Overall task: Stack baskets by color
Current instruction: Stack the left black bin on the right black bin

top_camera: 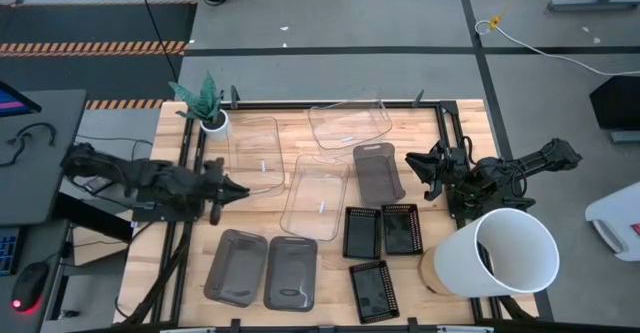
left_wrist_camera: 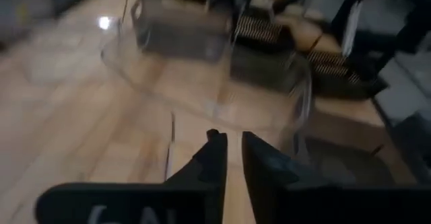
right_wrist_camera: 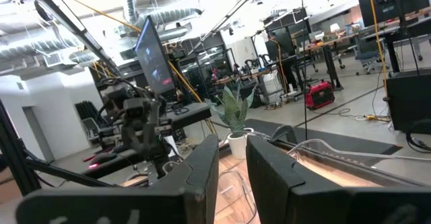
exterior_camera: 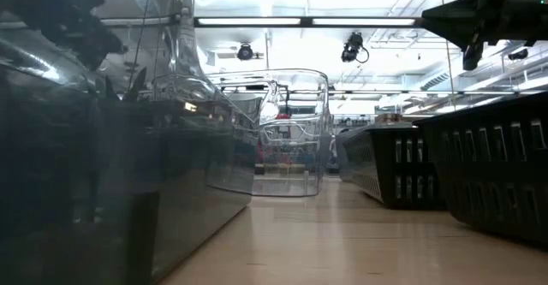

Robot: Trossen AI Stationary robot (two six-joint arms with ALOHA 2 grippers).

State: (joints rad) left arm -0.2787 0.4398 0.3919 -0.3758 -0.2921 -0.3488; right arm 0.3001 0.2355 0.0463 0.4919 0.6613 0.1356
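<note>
Baskets spread all over the wooden table (top_camera: 150, 263), nothing stacked yet. Biggest thing there though: white bucket (top_camera: 500, 255) standing upright at the right front corner. Then three clear baskets: one (top_camera: 349, 123) at the back edge, one (top_camera: 253, 153) at back left beside the plant pot (top_camera: 215, 123), one (top_camera: 315, 195) near the middle. Three smoky grey baskets next: two side by side at front left (top_camera: 236, 266) (top_camera: 291, 272), a third (top_camera: 379, 171) right of centre, just beside the middle clear one. Smallest are three black mesh baskets: two (top_camera: 362, 231) (top_camera: 402, 227) touching side by side, third one (top_camera: 371, 290) just in front of them.

Left gripper (top_camera: 236, 187) well up off the table at the near edge of the back-left clear basket, fingers (left_wrist_camera: 214, 158) only a narrow slit apart in the left wrist view (clear rim right there in front, but can't tell if actually pinched or merely touching). Right gripper (top_camera: 422, 178) up off the table, right of the lone grey basket, fingers (right_wrist_camera: 202, 160) a small gap apart, holding nothing, pointed across toward the plant.
</note>
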